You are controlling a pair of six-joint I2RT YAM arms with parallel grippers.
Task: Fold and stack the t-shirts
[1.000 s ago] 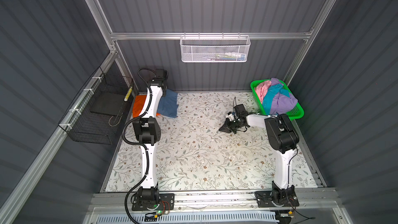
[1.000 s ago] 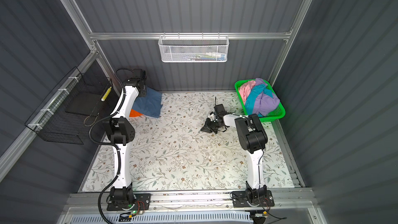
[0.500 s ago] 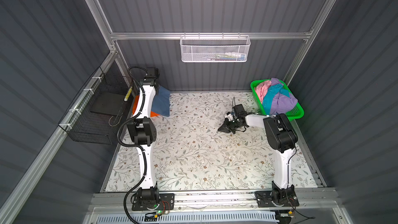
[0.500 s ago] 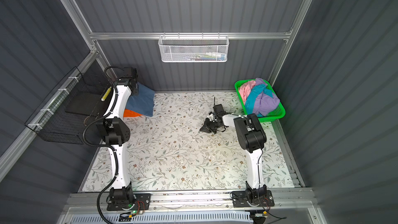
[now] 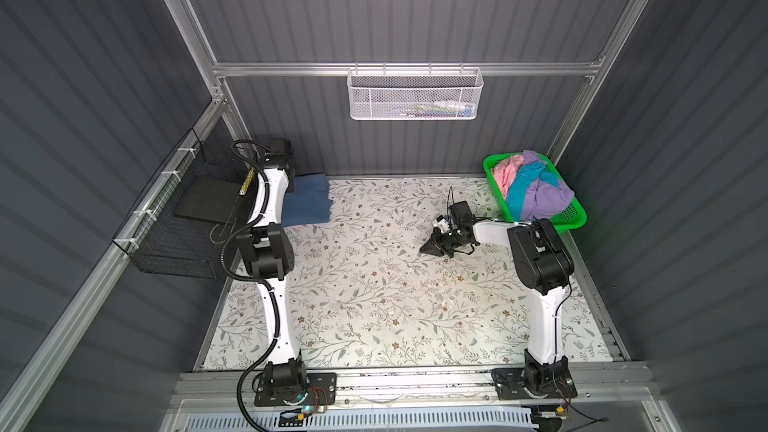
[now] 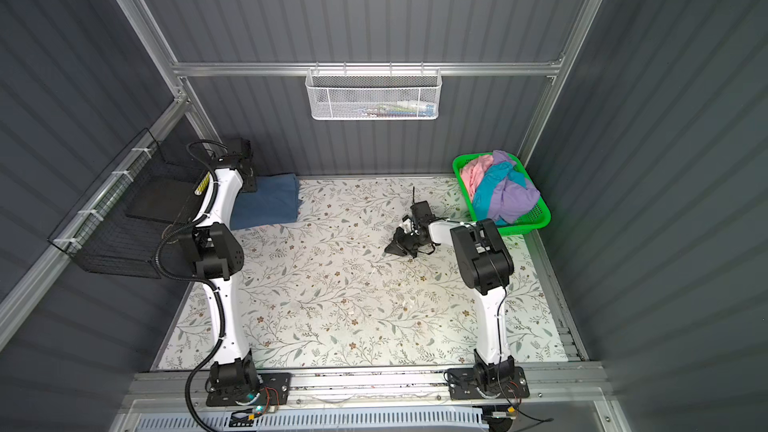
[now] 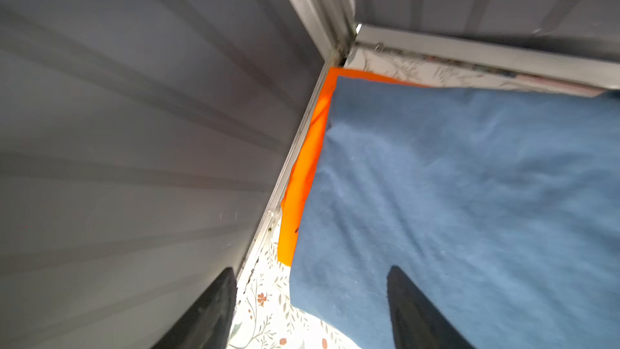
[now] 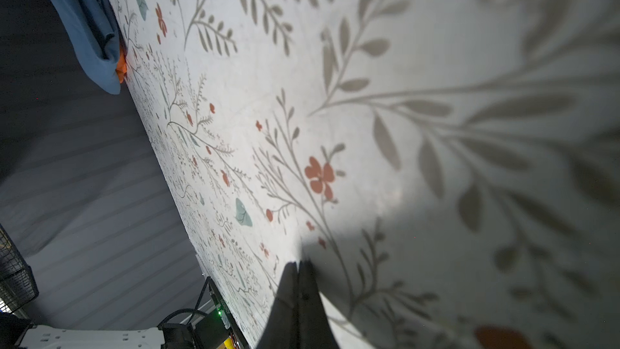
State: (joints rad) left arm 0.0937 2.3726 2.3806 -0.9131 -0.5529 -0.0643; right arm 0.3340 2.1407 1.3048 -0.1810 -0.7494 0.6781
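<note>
T-shirts [image 5: 536, 195] in green basket [image 5: 574, 218]

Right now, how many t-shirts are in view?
5: blue t-shirt atop orange t-shirt, far-left corner; pink t-shirt, turquoise t-shirt, lilac t-shirt in green basket. Others may hide beneath.

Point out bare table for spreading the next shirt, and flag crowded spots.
Biggest bare patch: near half of the table, between left arm and right arm. Also free: the far middle, between the blue t-shirt and the green basket. Crowded: the far-left corner, where blue lies on the orange t-shirt under the open left hand; and around the shut right hand mid-table.
</note>
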